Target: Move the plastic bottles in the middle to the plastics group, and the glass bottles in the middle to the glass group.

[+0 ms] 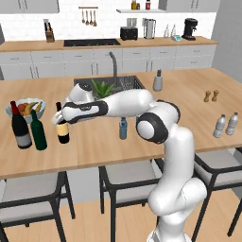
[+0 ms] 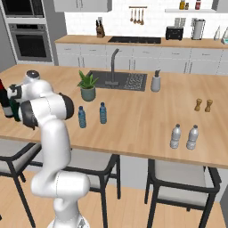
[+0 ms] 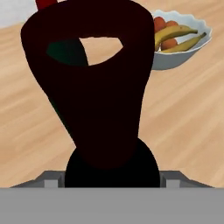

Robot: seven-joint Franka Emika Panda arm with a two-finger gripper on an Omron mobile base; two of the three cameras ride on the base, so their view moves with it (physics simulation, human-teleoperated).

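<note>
Upright wine bottle (image 1: 62, 128), neck up, between fingers (image 1: 60, 116)

The dark wine bottle (image 1: 62, 128) with its pale label stands upright on the tabletop (image 1: 189, 108), its neck at the gripper (image 1: 60, 116). Just beyond the gripper stand the slim green bottle (image 1: 38, 131) and the big dark bottle (image 1: 20, 126). Two small blue bottles (image 2: 82, 117) stand upright back along the arm. The grey see-through pair (image 1: 225, 125) stands far off.
</note>
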